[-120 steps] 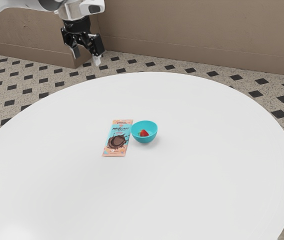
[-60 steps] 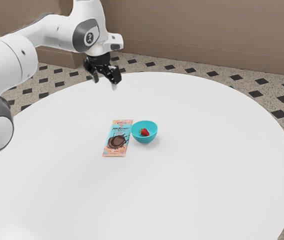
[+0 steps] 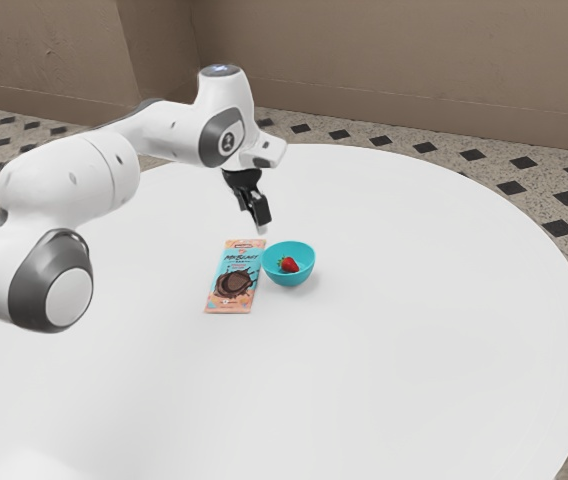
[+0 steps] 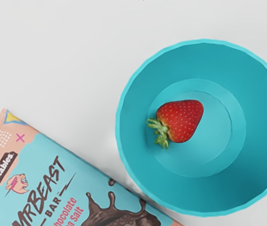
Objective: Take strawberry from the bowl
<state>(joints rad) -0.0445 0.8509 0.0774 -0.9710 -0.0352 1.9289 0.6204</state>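
Gripper point(image 3: 255, 213) now much nearer the bowl point(image 3: 289, 279), at a new angle.

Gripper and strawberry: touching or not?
Apart: in the exterior view, bare table and the rim of the bowl show between the gripper and the strawberry.

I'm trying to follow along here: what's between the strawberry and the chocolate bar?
In the wrist view, the wall of the turquoise bowl stands between the strawberry and the chocolate bar.
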